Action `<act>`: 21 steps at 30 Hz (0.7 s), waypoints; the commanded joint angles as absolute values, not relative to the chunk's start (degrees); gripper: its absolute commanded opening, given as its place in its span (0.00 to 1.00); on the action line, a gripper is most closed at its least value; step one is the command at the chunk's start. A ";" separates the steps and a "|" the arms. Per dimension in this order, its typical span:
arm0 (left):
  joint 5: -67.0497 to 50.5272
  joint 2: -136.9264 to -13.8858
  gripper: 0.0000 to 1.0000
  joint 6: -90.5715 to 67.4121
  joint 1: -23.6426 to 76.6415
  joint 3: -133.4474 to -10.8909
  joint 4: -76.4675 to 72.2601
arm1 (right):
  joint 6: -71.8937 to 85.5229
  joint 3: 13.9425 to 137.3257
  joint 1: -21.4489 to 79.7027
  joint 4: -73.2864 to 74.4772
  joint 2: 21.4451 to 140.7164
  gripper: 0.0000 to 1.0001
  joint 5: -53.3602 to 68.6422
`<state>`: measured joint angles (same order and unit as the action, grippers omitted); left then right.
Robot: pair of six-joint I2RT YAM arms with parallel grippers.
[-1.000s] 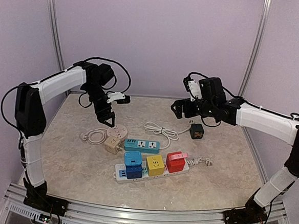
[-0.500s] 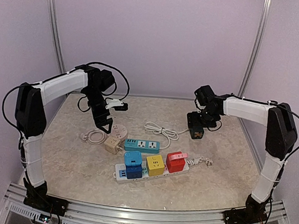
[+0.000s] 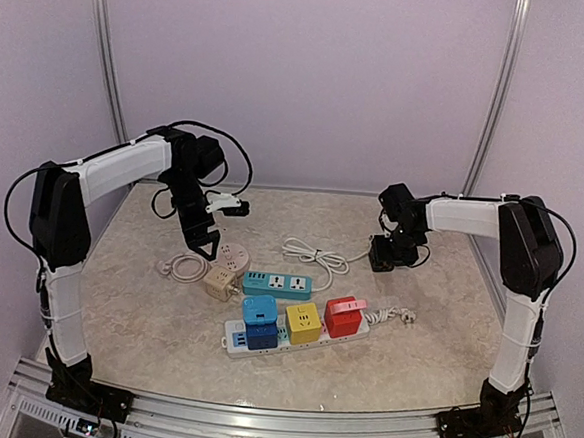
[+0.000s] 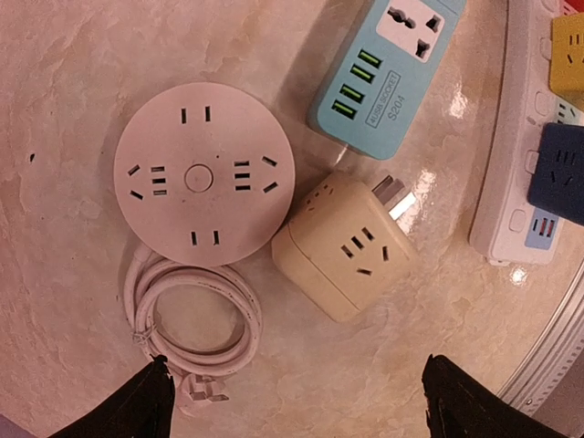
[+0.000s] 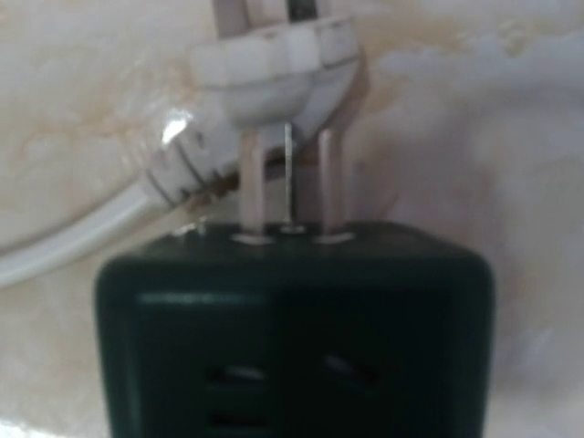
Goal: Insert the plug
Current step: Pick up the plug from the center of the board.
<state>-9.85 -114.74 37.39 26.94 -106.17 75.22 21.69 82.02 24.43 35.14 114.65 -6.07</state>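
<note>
Fingers (image 4: 137, 406) of the left gripper (image 4: 297, 411) stand wide apart and empty. They hover at 10 o'clock on the table (image 3: 143, 339), over the round socket (image 4: 203, 173) and the beige cube (image 4: 342, 246). Whether the right gripper (image 3: 390, 244) is closed cannot be told. It sits low at 2 o'clock, right at the dark cube adapter (image 5: 292, 338), with its tips outside its own wrist view. From that cube the white cord (image 3: 315, 253) runs toward 9 o'clock. In the wrist view the white plug (image 5: 274, 68) lies at the cube's 12 o'clock edge, and its prongs (image 5: 333, 182) point away from the cube; the bare prongs at the cube's face are the cube's own. The plug is probably light, hard, smooth plastic, best pinched across its flat sides behind the prongs. The cube looks light enough to slide under a push, so it needs bracing, and the thin prongs may bend if driven crooked.
</note>
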 commanded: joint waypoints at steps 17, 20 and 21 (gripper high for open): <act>-17.31 -113.38 0.99 29.08 26.87 -129.48 77.21 | -15.73 59.00 42.00 -7.40 81.75 0.00 -12.37; -22.74 -112.09 0.99 26.42 27.55 -134.68 76.80 | -18.03 61.51 46.12 -11.33 82.98 0.00 -12.10; -24.66 -111.80 0.99 25.91 27.92 -136.18 76.97 | -18.72 62.41 47.35 -12.85 83.58 0.00 -11.84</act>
<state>-16.25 -114.72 30.50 27.00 -130.72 76.60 -10.76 61.28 44.16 -0.19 81.10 -11.03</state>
